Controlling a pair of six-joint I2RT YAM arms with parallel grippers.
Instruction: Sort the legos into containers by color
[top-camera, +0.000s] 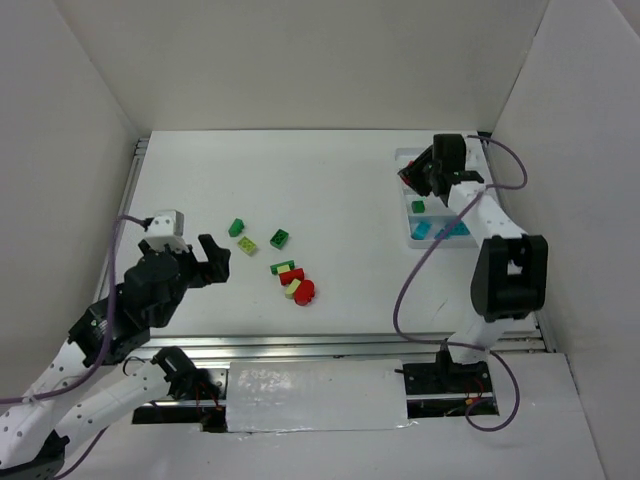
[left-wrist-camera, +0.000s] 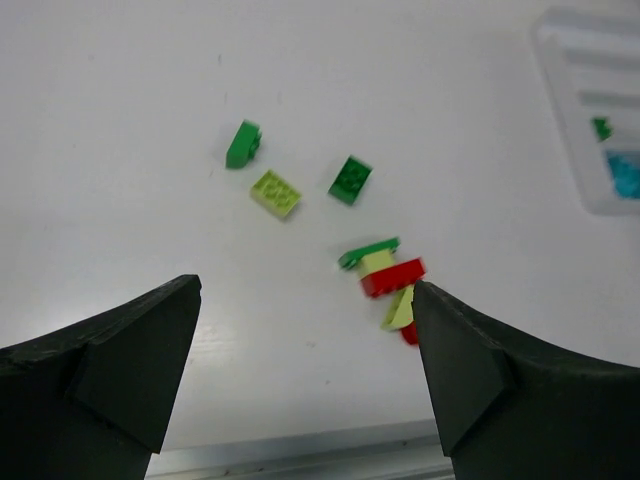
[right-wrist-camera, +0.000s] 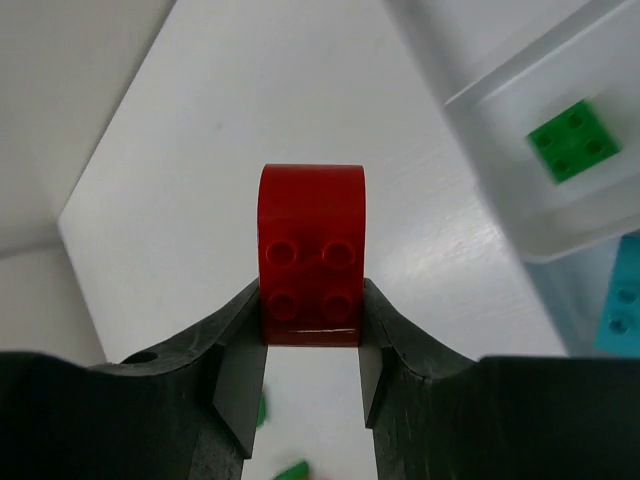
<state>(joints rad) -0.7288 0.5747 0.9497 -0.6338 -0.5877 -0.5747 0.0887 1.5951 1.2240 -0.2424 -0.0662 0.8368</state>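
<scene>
My right gripper (right-wrist-camera: 311, 300) is shut on a red rounded lego (right-wrist-camera: 311, 250), with the studs facing the camera. In the top view this gripper (top-camera: 408, 178) hangs at the left edge of the white tray of containers (top-camera: 416, 241). The tray holds a dark green lego (right-wrist-camera: 572, 140) and cyan ones (top-camera: 455, 230). My left gripper (left-wrist-camera: 305, 285) stands open and empty above the table. Loose legos lie ahead of it: two dark green (left-wrist-camera: 243, 144) (left-wrist-camera: 350, 180), one yellow-green (left-wrist-camera: 276, 192), and a heap of red, green and yellow-green pieces (left-wrist-camera: 392, 277).
The heap (top-camera: 295, 283) lies mid-table, just right of my left gripper (top-camera: 212, 258). White walls enclose the table on three sides. A metal rail (top-camera: 330, 345) runs along the near edge. The right arm's purple cable (top-camera: 400, 300) loops over the table.
</scene>
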